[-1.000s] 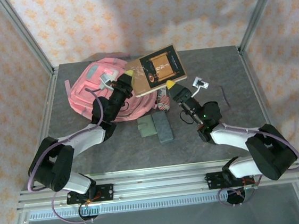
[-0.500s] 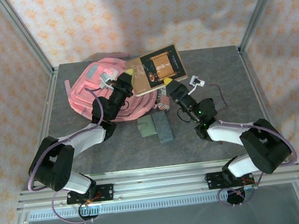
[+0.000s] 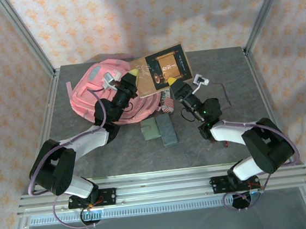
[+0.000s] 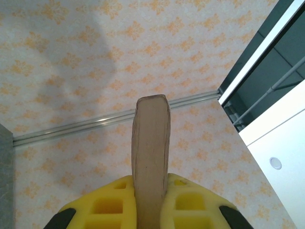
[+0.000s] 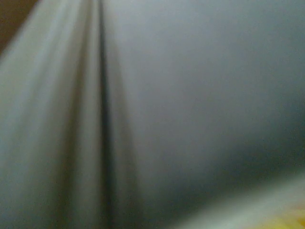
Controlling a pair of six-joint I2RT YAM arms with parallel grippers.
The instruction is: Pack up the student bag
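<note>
The pink student bag point(image 3: 93, 90) lies at the back left of the grey table. A brown book point(image 3: 162, 70) is held tilted over the bag's right side. My left gripper point(image 3: 133, 74) is shut on the book's left edge. In the left wrist view the book's brown edge point(image 4: 151, 152) stands upright between the yellow fingers point(image 4: 105, 205). My right gripper point(image 3: 171, 82) is at the book's near edge, one yellow tip over the cover. The right wrist view is a blurred grey surface very close to the lens, so the jaws' state is unclear.
A grey-green pouch point(image 3: 150, 130) and a dark case point(image 3: 167, 130) lie side by side mid-table. A small striped item point(image 3: 167, 103) sits under the book's near corner. The white camera point(image 3: 200, 81) and purple cable point(image 3: 224, 93) to the right are parts of my right arm. Metal frame posts stand at the back corners.
My right gripper has shifted only slightly at the book's near edge. The book has shifted slightly away from me. The left gripper has kept its hold.
</note>
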